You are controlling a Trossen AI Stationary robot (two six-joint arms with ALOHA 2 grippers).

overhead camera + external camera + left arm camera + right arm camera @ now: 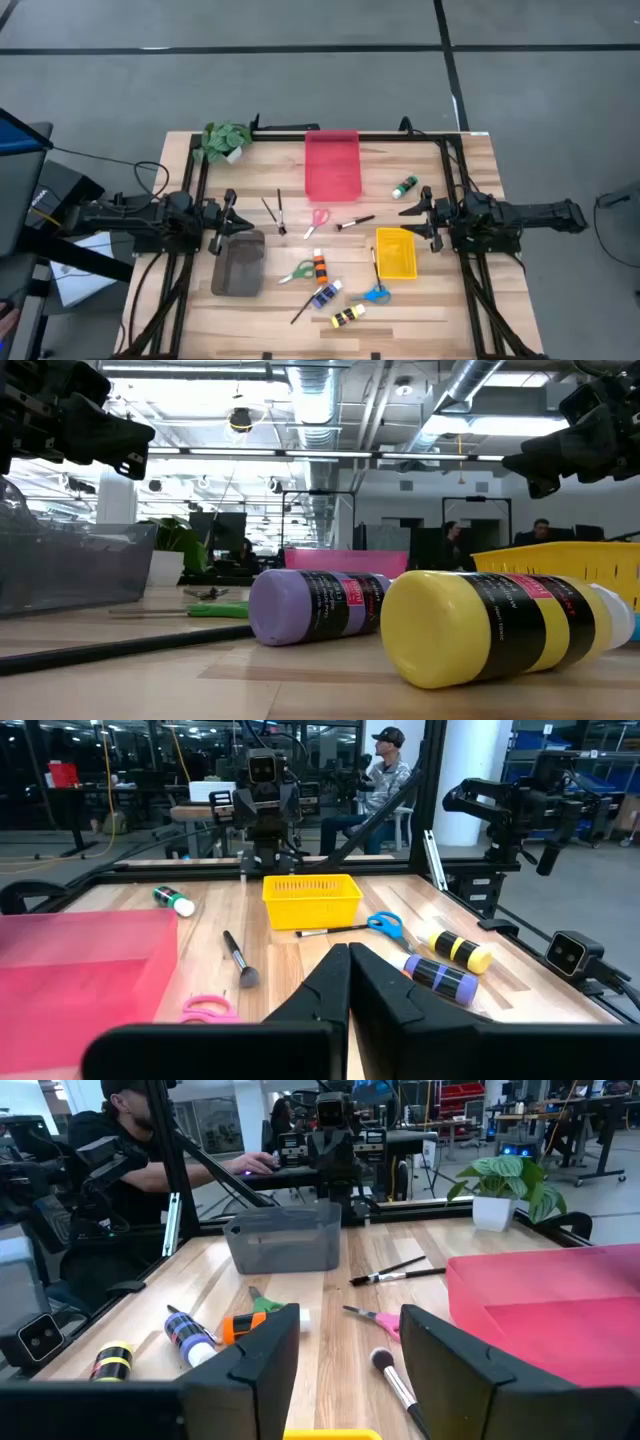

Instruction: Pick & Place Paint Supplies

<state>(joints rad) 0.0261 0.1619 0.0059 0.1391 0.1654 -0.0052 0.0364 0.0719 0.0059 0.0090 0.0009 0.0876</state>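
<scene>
Paint supplies lie scattered mid-counter (420, 300): green bottle (404, 186) beside the red tray (332, 165), orange bottle (319, 266) on its side in the high view, yellow bottle (347, 316) nearest the front edge. Low view: yellow bottle (480, 625) and purple-capped bottle (315, 606) lie on their sides. Wrist views: my left pincer (348, 960) is closed, right pincer (350, 1330) partly open; both trays in sight look empty.

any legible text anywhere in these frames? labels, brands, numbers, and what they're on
No text can be read.
Yellow paint bottle: black label with a pink patch and small print, too blurred to read.
Purple paint bottle: same kind of label, too blurred to read.
Other bottles: labels too small.
</scene>
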